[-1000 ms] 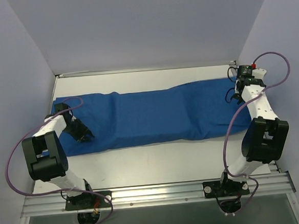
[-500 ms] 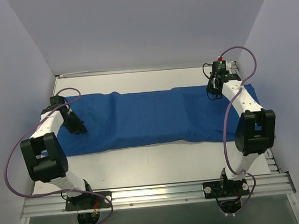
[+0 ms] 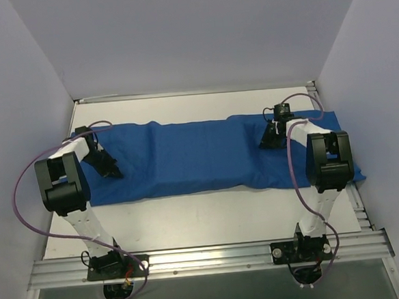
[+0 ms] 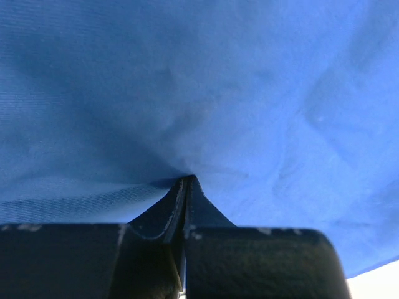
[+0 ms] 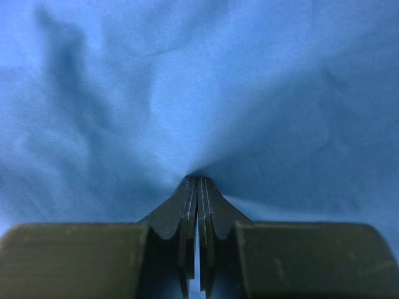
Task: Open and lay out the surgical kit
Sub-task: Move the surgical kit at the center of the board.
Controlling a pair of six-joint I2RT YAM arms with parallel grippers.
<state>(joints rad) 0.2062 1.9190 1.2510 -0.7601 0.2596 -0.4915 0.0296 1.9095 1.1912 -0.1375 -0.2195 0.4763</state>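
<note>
My big royal-blue cloth wrap [image 3: 200,156] lies long from left to right across the middle of the flat white table [image 3: 190,215]. My left gripper [image 4: 188,182] pinches the cloth near its left end, fingers pressed together. My right gripper [image 5: 197,182] pinches it well in from the right end.
</note>
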